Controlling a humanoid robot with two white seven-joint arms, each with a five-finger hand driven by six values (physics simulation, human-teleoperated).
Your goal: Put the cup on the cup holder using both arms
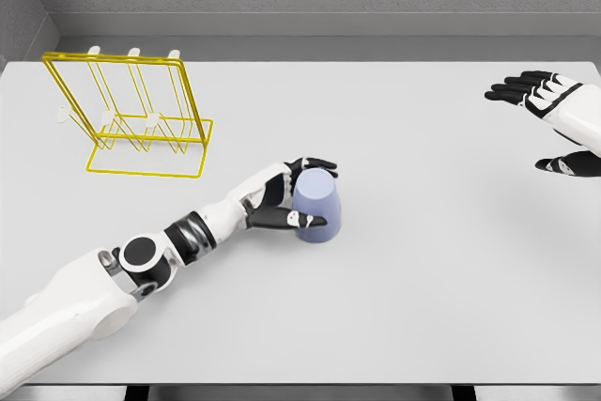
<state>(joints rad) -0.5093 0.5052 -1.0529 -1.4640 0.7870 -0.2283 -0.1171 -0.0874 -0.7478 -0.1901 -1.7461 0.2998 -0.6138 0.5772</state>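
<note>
A pale blue cup [317,209] stands upside down near the middle of the white table [394,307]. My left hand [302,193] wraps its fingers around the cup's left side, thumb in front, fingers behind it. The yellow wire cup holder [131,115] with white-tipped pegs stands at the far left of the table, well apart from the cup. My right hand [549,124] hovers at the right edge of the view, fingers spread and holding nothing.
A grey wall runs behind the table's far edge. The left arm stretches from the lower left corner across the front of the table.
</note>
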